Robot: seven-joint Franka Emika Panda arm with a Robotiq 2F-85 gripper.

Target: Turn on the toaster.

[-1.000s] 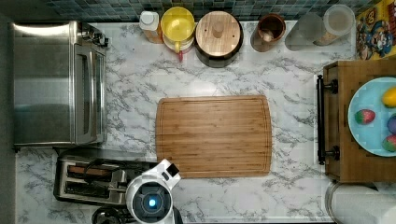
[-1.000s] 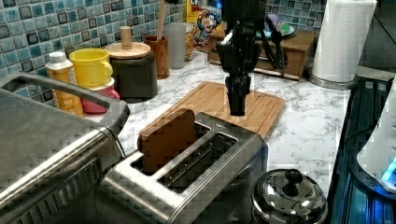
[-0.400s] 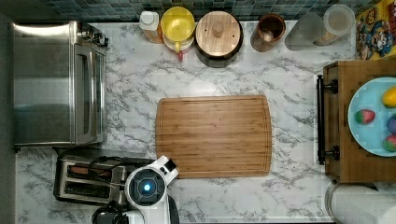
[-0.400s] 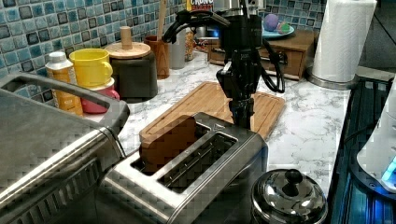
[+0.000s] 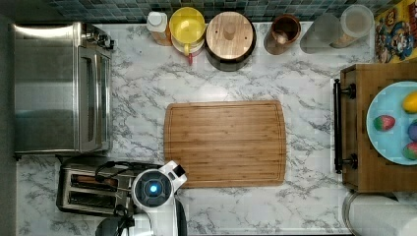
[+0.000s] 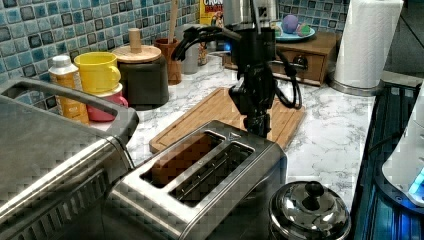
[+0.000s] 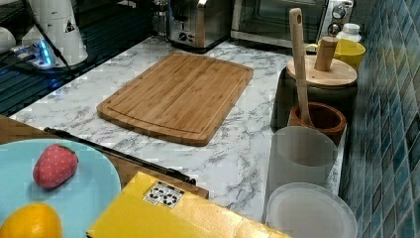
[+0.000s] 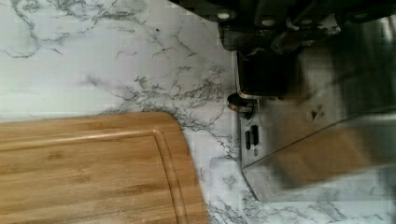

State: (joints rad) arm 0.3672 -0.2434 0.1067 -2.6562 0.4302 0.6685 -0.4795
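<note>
Gripper (image 6: 257,125) down at the end of the toaster (image 6: 200,175), at the end nearest the board (image 6: 225,110). Fingers almost pressed together. Toaster right beside the gripper, a brown slice in one slot. Oven (image 5: 59,88) beyond the toaster.

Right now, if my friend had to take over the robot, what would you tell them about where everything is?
Gripper: down at the end of the toaster that faces the cutting board, right by the lever side; its fingers are almost shut.
Toaster: on the marble counter in front of the toaster oven. A brown slice sits low in one slot; the other slot looks empty.
Done: the arm has reached the lever end.
Left: check that the lever is fully down and latched, since the lever itself is hidden behind the gripper, then lift the arm away.
</note>
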